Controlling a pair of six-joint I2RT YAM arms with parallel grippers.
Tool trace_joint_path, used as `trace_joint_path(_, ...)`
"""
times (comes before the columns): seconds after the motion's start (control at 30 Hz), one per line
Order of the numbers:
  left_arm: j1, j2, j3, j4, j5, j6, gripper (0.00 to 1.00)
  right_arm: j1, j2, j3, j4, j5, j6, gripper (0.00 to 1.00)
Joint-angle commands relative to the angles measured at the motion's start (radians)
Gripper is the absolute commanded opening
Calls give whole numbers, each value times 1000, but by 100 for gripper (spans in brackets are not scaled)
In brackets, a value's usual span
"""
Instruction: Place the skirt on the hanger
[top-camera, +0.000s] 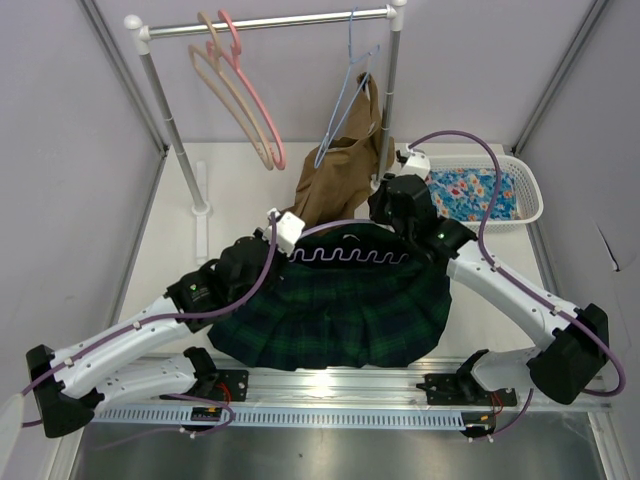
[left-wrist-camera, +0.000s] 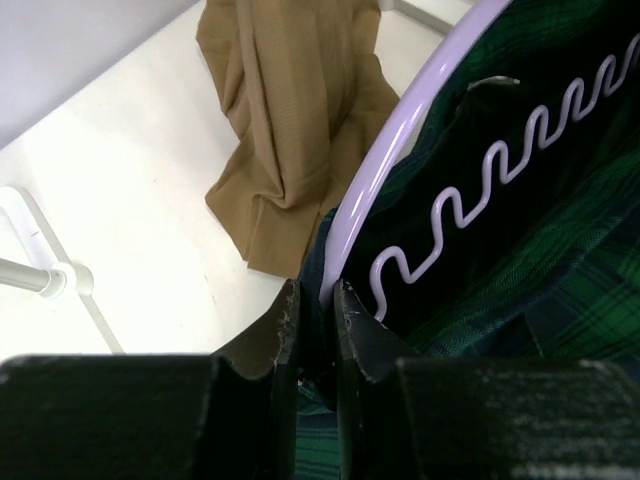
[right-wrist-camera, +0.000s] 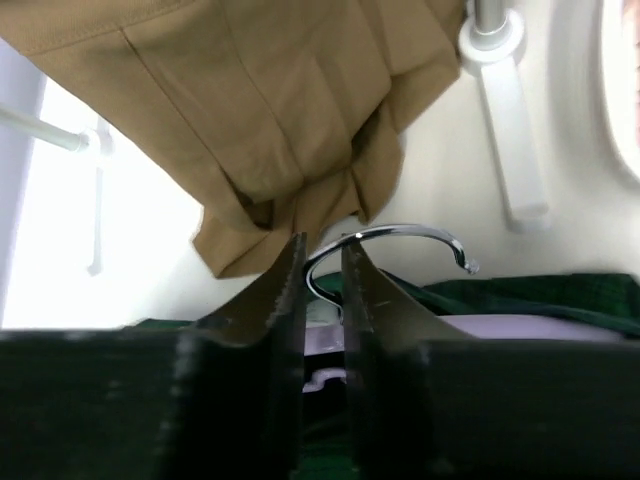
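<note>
The skirt (top-camera: 350, 310) is hanging spread above the counter (top-camera: 165, 250) between the two arms. Its pleats are fanning toward the near edge and its dark waistband is facing the back. The hanger (top-camera: 345, 255) is resting along that waistband, its wavy bar showing pale against the dark cloth.

The left fingers (left-wrist-camera: 292, 315) are coming in from the left and pinching the hanger's left end. In the left wrist view they are standing almost closed, with only a thin gap between them. The lavender arm of the hanger is rising out of that gap, and plaid cloth is bunching right beside it. I cannot tell whether any of that cloth is being pinched as well.

The right fingers (right-wrist-camera: 295, 280) are squeezing the stem of the metal hook (right-wrist-camera: 400, 235). They too are nearly closed, and the hook is curving out to one side above the skirt's edge, its tip touching nothing.

Behind the skirt a tan garment (top-camera: 340, 170) is hanging from a thin blue hanger (top-camera: 345, 100) on the rail (top-camera: 270, 22), with its lower end sagging onto the counter just beyond the waistband. A pink hanger (top-camera: 255, 100) and a tan hanger (top-camera: 222, 95) are hanging further left on the same rail. At the right a white basket (top-camera: 530, 195) is holding a blue floral cloth (top-camera: 475, 195).
</note>
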Motion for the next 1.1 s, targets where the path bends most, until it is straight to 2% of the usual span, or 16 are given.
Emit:
trace_joint_path(0.0,5,-9,33,87,-2,-4,0,5,-15,24,83,27,-5,10)
trace_joint_path(0.07,5,-9,31,86,-1,-4,0,14,-39,18,99,43,-12,0)
trace_joint_path(0.33,5,12,91,49,19,-1,0,86,-179,15,125,70,-82,0)
trace_joint_path(0.63,5,37,165,-25,28,-6,1,169,-216,105,99,69,-186,0)
trace_joint_path(0.77,5,31,188,-52,45,-4,10,187,-202,176,62,59,-223,0)
trace_joint_path(1.07,5,2,264,-92,126,-1,33,204,-205,216,23,15,-282,0)
